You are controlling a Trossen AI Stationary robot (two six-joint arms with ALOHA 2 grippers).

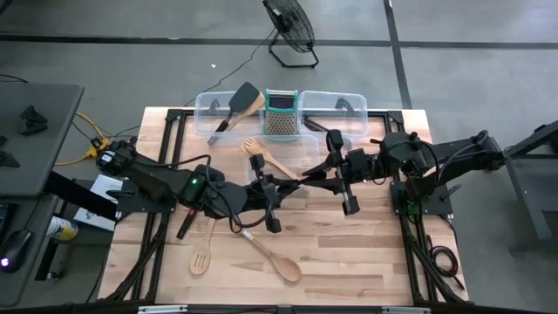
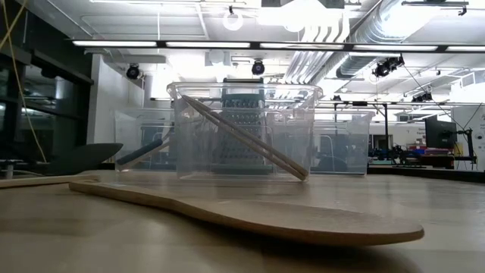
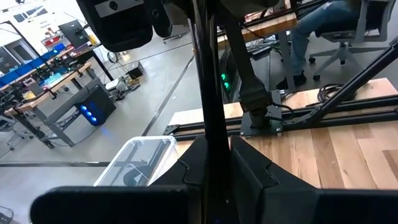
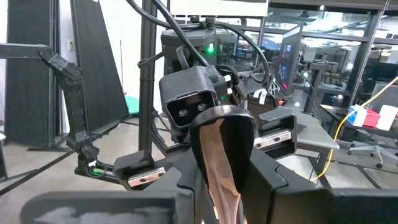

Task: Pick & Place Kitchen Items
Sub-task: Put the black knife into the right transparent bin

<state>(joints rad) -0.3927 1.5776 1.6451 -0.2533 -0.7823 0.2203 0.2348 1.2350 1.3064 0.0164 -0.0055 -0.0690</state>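
Our left pincer (image 1: 259, 164) and right pincer (image 1: 307, 177) both pinch one long black-handled utensil (image 1: 283, 180), its glossy black end showing in the right wrist view. Held above mid-worktop (image 1: 366, 253), its axis runs between the arms. We judge the clear plastic bins (image 1: 336, 103) nearer the right arm.

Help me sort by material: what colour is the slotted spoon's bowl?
Light wood, on the slotted spoon, best in the high view.

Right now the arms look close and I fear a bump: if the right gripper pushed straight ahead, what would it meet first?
Probably the left gripper: it sits directly ahead of the right gripper, which holds a black utensil; depth unclear.
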